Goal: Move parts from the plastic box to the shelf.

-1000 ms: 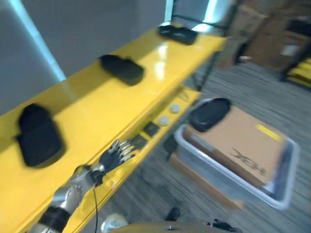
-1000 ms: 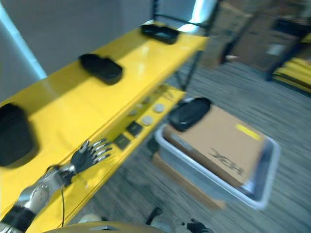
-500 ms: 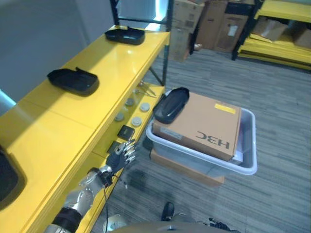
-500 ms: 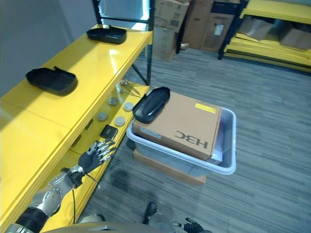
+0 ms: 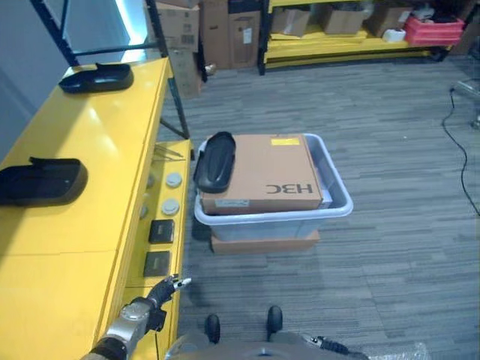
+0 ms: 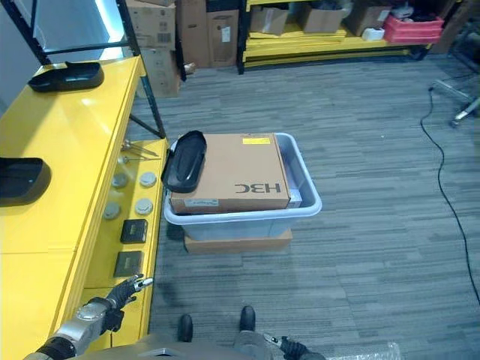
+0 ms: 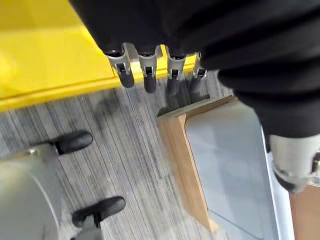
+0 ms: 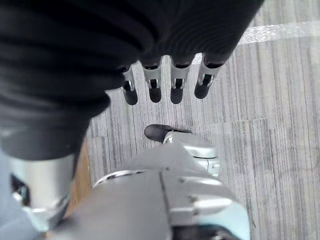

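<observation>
grey carpet; both the left robot hand (image 7: 150, 75) and right robot hand (image 8: 165, 80) relaxed, empty, beside yellow shelf (image 5: 67, 225)

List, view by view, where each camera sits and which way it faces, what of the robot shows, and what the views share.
Left eye view: on the head, looking down at the yellow shelf, the plastic box holding a cardboard box and a black part; left hand at lower left.
Right eye view: beside it, same scene, slightly offset.
Left wrist view: along the left hand, straight fingers, at shelf edge and plastic box.
Right wrist view: along the right hand, fingers straight, at the carpet.
Shared: carpet and plastic box.
</observation>
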Motion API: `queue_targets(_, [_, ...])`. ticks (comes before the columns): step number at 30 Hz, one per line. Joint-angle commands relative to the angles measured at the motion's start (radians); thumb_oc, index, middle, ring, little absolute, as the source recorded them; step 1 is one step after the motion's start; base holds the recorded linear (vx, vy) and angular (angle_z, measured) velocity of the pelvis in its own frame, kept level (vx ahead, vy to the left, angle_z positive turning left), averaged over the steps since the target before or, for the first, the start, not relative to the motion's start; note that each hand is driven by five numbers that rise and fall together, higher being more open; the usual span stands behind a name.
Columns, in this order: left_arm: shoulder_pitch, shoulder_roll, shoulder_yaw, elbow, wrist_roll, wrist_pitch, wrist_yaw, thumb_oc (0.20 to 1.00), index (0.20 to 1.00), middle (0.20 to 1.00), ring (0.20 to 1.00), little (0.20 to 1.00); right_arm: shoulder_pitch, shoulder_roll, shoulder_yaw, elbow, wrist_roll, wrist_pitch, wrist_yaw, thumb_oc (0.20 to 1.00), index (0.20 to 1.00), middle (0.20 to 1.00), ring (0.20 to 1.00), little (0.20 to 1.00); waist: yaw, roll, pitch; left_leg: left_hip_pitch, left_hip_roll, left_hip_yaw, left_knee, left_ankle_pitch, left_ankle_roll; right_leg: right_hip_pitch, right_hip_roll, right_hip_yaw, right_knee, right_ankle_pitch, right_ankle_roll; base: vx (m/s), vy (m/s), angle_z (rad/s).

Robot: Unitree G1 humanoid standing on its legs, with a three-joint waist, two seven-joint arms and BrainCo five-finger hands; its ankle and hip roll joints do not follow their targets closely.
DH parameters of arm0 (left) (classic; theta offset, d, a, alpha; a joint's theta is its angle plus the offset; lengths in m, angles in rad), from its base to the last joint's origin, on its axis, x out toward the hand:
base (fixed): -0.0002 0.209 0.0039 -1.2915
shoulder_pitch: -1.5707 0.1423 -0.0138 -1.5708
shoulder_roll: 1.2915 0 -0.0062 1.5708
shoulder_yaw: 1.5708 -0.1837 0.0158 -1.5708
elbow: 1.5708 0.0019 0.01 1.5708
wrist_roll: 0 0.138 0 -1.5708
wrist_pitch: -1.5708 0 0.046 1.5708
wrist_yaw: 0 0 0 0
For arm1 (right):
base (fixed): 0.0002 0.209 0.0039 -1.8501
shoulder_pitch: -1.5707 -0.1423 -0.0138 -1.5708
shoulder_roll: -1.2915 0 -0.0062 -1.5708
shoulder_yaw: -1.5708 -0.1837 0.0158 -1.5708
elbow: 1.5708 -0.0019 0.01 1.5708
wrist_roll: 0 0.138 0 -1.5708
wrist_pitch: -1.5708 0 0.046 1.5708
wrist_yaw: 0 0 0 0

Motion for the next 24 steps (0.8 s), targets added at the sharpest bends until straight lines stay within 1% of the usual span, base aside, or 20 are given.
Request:
queue_targets(1, [-0.004,-0.004,0.039,0.091,0.082,-0.083,0.117,1.0,1.0,1.0,1.0,1.0,-0.031,-0.015,0.01,0.042,-0.017,-0.048,-0.006,1.0,1.0,1.0,1.0,1.0,0.034,-0.009,-0.003,-0.044,0.036,0.011,0.076,-0.024,-0.036,0.036,0.035,0.002,0.027,-0.076,0.029,0.03,0.036,-0.06])
queue_targets(5, [0.013,-0.019,0.067,0.157,0.085,-0.107,0.144,1.0,1.0,1.0,1.0,1.0,-0.027,-0.006,-0.002,0.053,-0.042,-0.071,-0.002,1.0,1.0,1.0,1.0,1.0,0.038,-0.016,-0.006,-0.034,0.031,0.012,0.074,-0.031,-0.029,0.045,0.035,0.002,0.021,-0.076,0.028,0.01,0.007,-0.03])
queue_targets(6, [0.026,-0.063,0.197,0.38,0.054,-0.156,0.292,1.0,1.0,1.0,1.0,1.0,-0.031,-0.008,0.042,-0.078,0.053,-0.048,-0.032,1.0,1.0,1.0,1.0,1.0,0.067,-0.054,0.06,-0.076,0.038,-0.001,0.133,-0.037,-0.036,0.033,0.024,-0.054,0.078,-0.086,0.024,0.0,0.0,0.0])
queue_targets(7, [0.026,-0.06,0.198,0.377,0.05,-0.158,0.291,1.0,1.0,1.0,1.0,1.0,-0.03,-0.008,0.04,-0.08,0.045,-0.048,-0.03,1.0,1.0,1.0,1.0,1.0,0.066,-0.053,0.059,-0.071,0.038,0.001,0.131,-0.039,-0.035,0.033,0.023,-0.053,0.08,-0.086,0.025,0.02,0.063,-0.02])
queue_targets(9, [0.034,-0.05,0.198,0.348,0.038,-0.146,0.294,1.0,1.0,1.0,1.0,1.0,-0.037,-0.01,0.04,-0.093,0.063,-0.026,-0.031,1.0,1.0,1.0,1.0,1.0,0.072,-0.048,0.056,-0.055,0.026,-0.001,0.129,-0.049,-0.023,0.031,0.011,-0.048,0.093,-0.085,0.033,0.03,0.095,-0.02])
queue_targets(11, [0.044,-0.044,0.188,0.339,0.063,-0.135,0.299,1.0,1.0,1.0,1.0,1.0,-0.051,-0.007,0.042,-0.101,0.072,-0.02,-0.022,1.0,1.0,1.0,1.0,1.0,0.078,-0.047,0.053,-0.051,0.021,0.002,0.134,-0.058,-0.016,0.03,0.005,-0.044,0.098,-0.086,0.035,0.02,0.056,-0.02])
queue_targets(14, [0.054,-0.046,0.185,0.358,0.067,-0.144,0.294,1.0,1.0,1.0,1.0,1.0,-0.057,-0.003,0.058,-0.121,0.076,-0.004,-0.035,1.0,1.0,1.0,1.0,1.0,0.081,-0.05,0.047,-0.042,0.013,0.001,0.133,-0.066,-0.006,0.034,0.006,-0.031,0.095,-0.087,0.033,0.05,0.054,-0.07])
queue_targets(17, [0.055,-0.053,0.178,0.363,0.067,-0.149,0.283,1.0,1.0,1.0,1.0,1.0,-0.059,-0.001,0.05,-0.106,0.094,-0.007,-0.048,1.0,1.0,1.0,1.0,1.0,0.083,-0.051,0.043,-0.039,0.007,-0.003,0.135,-0.071,0.001,0.034,0.006,-0.019,0.099,-0.088,0.035,0.04,0.048,-0.03])
queue_targets(19, [0.053,-0.054,0.169,0.354,0.081,-0.144,0.277,1.0,1.0,1.0,1.0,1.0,-0.062,-0.001,0.041,-0.093,0.096,-0.017,-0.053,1.0,1.0,1.0,1.0,1.0,0.085,-0.048,0.046,-0.042,0.0,-0.011,0.143,-0.076,0.011,0.025,0.005,-0.007,0.126,-0.097,0.035,0.02,0.062,-0.06])
queue_targets(20, [0.05,-0.053,0.165,0.348,0.086,-0.138,0.273,1.0,1.0,1.0,1.0,1.0,-0.065,0.001,0.037,-0.089,0.104,-0.021,-0.054,1.0,1.0,1.0,1.0,1.0,0.087,-0.046,0.049,-0.045,-0.005,-0.016,0.149,-0.079,0.019,0.018,0.005,-0.003,0.151,-0.105,0.034,0.01,0.064,-0.07])
queue_targets(21, [0.048,-0.05,0.157,0.344,0.088,-0.135,0.271,1.0,1.0,1.0,1.0,1.0,-0.07,0.003,0.034,-0.089,0.108,-0.027,-0.058,1.0,1.0,1.0,1.0,1.0,0.088,-0.043,0.055,-0.048,-0.009,-0.021,0.157,-0.08,0.029,-0.002,0.002,-0.002,0.204,-0.108,0.036,-0.01,0.063,-0.1])
queue_targets(23, [0.047,-0.043,0.147,0.33,0.092,-0.134,0.27,1.0,1.0,1.0,1.0,1.0,-0.077,0.007,0.03,-0.103,0.125,-0.033,-0.063,1.0,1.0,1.0,1.0,1.0,0.086,-0.037,0.073,-0.055,-0.017,-0.028,0.179,-0.088,0.049,-0.068,-0.008,0.012,0.329,-0.085,0.05,-0.03,0.041,-0.21])
queue_targets(24, [0.048,-0.034,0.139,0.316,0.084,-0.132,0.27,1.0,1.0,1.0,1.0,1.0,-0.08,0.01,0.03,-0.117,0.136,-0.035,-0.076,1.0,1.0,1.0,1.0,1.0,0.082,-0.028,0.086,-0.062,-0.014,-0.03,0.194,-0.089,0.06,-0.12,-0.011,0.025,0.412,-0.066,0.056,-0.04,0.013,-0.34])
